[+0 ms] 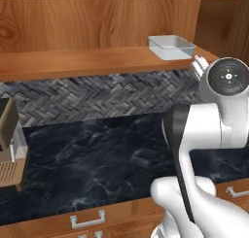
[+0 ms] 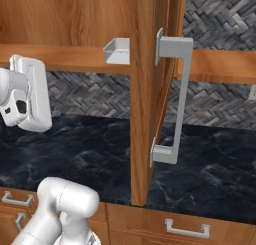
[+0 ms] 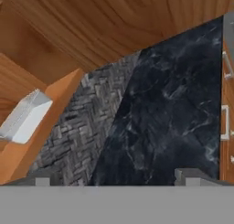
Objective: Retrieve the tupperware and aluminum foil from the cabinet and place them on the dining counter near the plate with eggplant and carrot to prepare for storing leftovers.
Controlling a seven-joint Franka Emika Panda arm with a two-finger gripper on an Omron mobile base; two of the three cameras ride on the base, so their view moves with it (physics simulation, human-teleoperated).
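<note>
Tupperware tray [image 1: 171,46] resting on the plank shelf of the wooden cabinet [image 1: 73,62], near the shelf's right end, shallow, pale grey, open side up. Seen from the right base view as a grey corner [image 2: 118,51] poking out beside the open cabinet door [image 2: 150,89], with the door's long grey handle [image 2: 175,99] facing the camera. Also caught in the hand view as a pale slanted block [image 3: 25,118] on the shelf edge, well apart from the finger tips [image 3: 189,176]. Claw [image 3: 116,179] spread wide, pinching nothing, hanging in the air over the narrow black marble slab [image 1: 97,154]. Hand up beside the shelf's right end in the left base view, not touching the tray. Grey herringbone tile [image 1: 97,96] running behind the slab, under the shelf. Wooden drawers with metal handles [image 1: 87,220] along the slab's front edge. Beige boxy appliance [image 1: 9,144] standing at the far left of the slab; kind hard to tell.
</note>
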